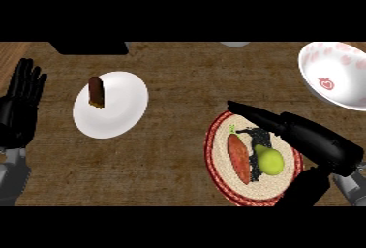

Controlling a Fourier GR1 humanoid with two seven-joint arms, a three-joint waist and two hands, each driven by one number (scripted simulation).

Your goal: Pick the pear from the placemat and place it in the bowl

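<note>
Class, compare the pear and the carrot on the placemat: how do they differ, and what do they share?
The pear is yellow-green, the carrot orange-red. The pear is short and plump, the carrot long and slim. Both lie on the placemat, side by side.

1. pear [270, 161]: yellow-green, lying on placemat's right half, narrow end toward far edge.
2. placemat [245, 192]: round, woven tan, red rim; counter's near right.
3. bowl [342, 96]: white, red motifs; far right corner.
</note>
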